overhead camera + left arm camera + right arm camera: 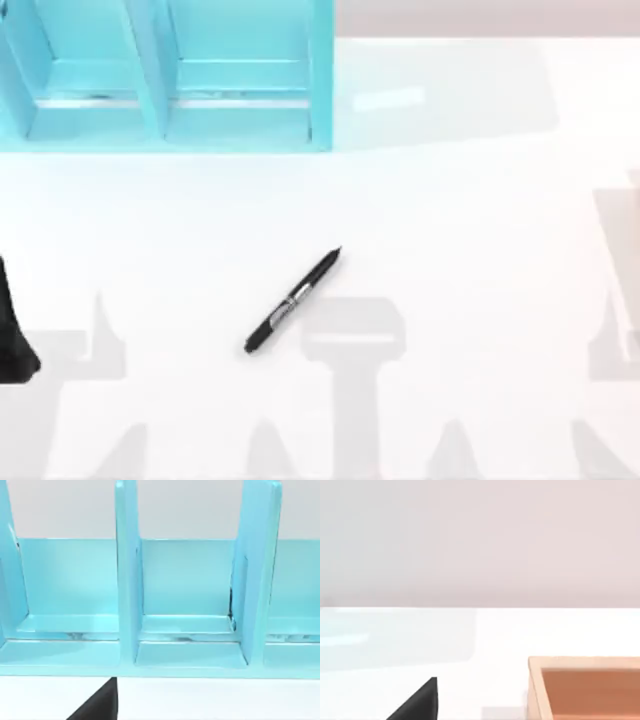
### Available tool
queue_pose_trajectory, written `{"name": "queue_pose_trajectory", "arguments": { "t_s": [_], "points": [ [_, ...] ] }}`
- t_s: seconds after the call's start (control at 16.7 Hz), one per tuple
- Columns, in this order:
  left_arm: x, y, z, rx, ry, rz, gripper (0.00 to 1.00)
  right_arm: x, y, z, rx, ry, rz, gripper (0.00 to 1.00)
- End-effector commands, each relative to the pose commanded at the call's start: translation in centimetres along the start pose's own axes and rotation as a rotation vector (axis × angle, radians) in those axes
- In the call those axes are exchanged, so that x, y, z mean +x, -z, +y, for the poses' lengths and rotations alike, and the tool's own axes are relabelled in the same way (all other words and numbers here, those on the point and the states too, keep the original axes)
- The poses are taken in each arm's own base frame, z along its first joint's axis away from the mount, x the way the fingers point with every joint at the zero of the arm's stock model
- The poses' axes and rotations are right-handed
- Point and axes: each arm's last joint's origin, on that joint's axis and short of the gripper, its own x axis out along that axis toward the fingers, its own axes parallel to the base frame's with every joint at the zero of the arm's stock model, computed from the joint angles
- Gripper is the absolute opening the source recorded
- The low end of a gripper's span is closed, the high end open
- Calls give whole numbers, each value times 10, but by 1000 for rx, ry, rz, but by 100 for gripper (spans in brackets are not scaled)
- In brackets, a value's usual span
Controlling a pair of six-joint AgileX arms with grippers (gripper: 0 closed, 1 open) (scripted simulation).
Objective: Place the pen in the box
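Pen (pixel 293 301), slim black, silver-grey band

My left arm (pixel 14 320) is cut off by the top view's left edge, so only a dark sliver of it reaches me and I cannot tell how its fingers stand. The blue divided rack (pixel 170 75) runs off the top and left of that view, and in the left wrist view its outer compartments are clipped at both sides. In the right wrist view the wooden box (pixel 535 685) is cropped at the lower right corner, leaving me one corner of its rim.
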Motion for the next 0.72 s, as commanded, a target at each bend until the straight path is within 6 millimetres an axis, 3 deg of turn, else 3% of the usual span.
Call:
{"name": "queue_pose_trajectory", "arguments": {
  "t_s": [0.36,0.72],
  "points": [
    [0,0,0,0,0,0,100,2,-13,3,67,-28,86,100],
    [0,0,0,0,0,0,100,27,-74,16,324,-64,394,100]
  ]
}}
